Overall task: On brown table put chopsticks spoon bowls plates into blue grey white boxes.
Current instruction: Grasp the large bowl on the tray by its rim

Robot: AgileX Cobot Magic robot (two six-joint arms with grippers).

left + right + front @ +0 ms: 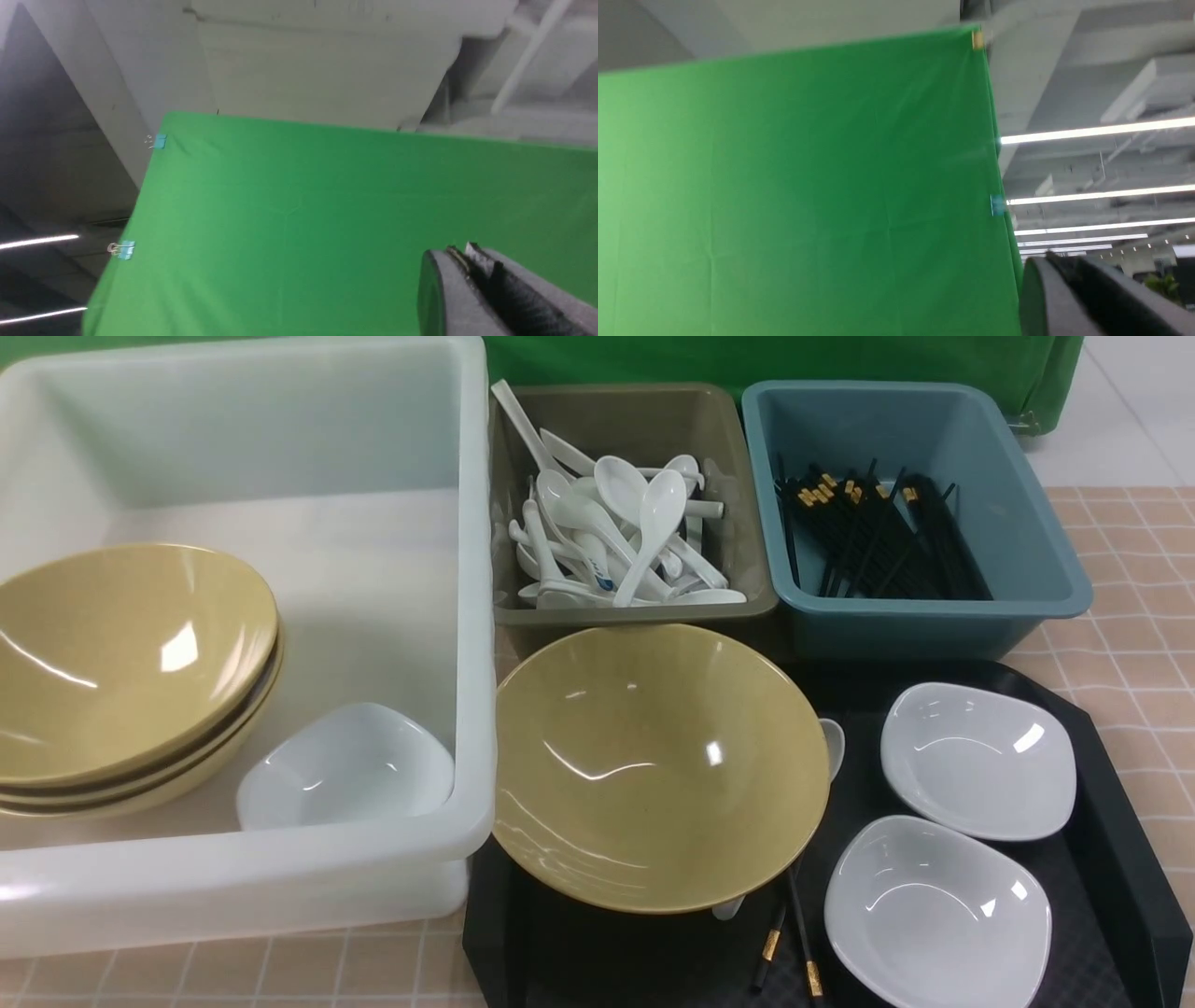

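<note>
One tan bowl [653, 765] sits on the black tray, with two white plates [978, 761] [936, 915] to its right. A spoon [832, 744] peeks out behind the bowl, and a pair of chopsticks [789, 943] sticks out from under its near edge. The white box [280, 868] holds stacked bowls [121, 663] and a plate [345, 770]. Spoons [616, 532] fill the grey box [644, 420]; chopsticks [878, 541] lie in the blue box [1027, 523]. Neither arm shows in the front view. My left gripper [462, 252] is shut and my right gripper [1052, 256] is part open; both hold nothing and face green cloth.
The black tray [1120, 859] with raised edges lies at the front right of the brown table [1139, 616]. The three boxes stand side by side behind and left of it. A green cloth backdrop [747, 355] hangs behind the boxes.
</note>
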